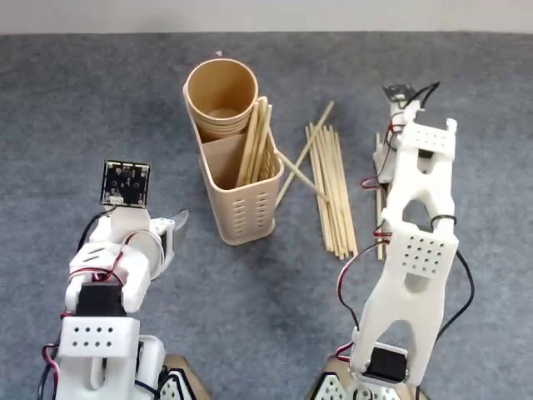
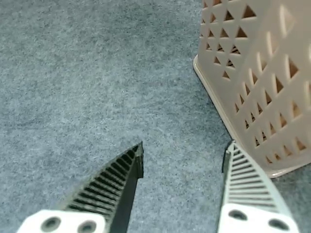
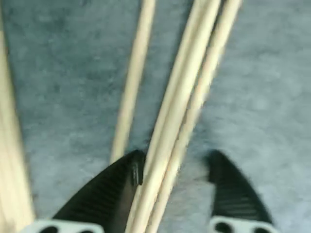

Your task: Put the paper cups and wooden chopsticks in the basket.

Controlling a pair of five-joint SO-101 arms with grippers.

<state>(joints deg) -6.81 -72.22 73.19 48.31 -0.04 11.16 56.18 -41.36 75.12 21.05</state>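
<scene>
At the lower left of the high view, the left arm (image 1: 108, 283) sits over the grey table (image 1: 83, 108). The left gripper (image 2: 185, 148) is wide open and holds nothing, with bare table between its fingers. One finger (image 2: 245, 179) is just beside the foot of the basket.

At the upper centre of the high view, the basket (image 1: 246, 212) stands upright. The cups (image 1: 221, 96) are stacked in its far end, and a bundle of chopsticks (image 1: 254, 146) leans in it beside them.

Right of centre, the loose chopsticks (image 1: 333, 187) lie on the table in a rough fan. One stick rests against the basket's side.

At the right of the frame, the right arm (image 1: 416, 233) stretches over the fan's right edge. The right gripper (image 3: 177, 156) is open, low over the table. A few loose chopsticks (image 3: 184, 97) run between its fingers close to one finger (image 3: 114, 184), and they are not clamped.
</scene>
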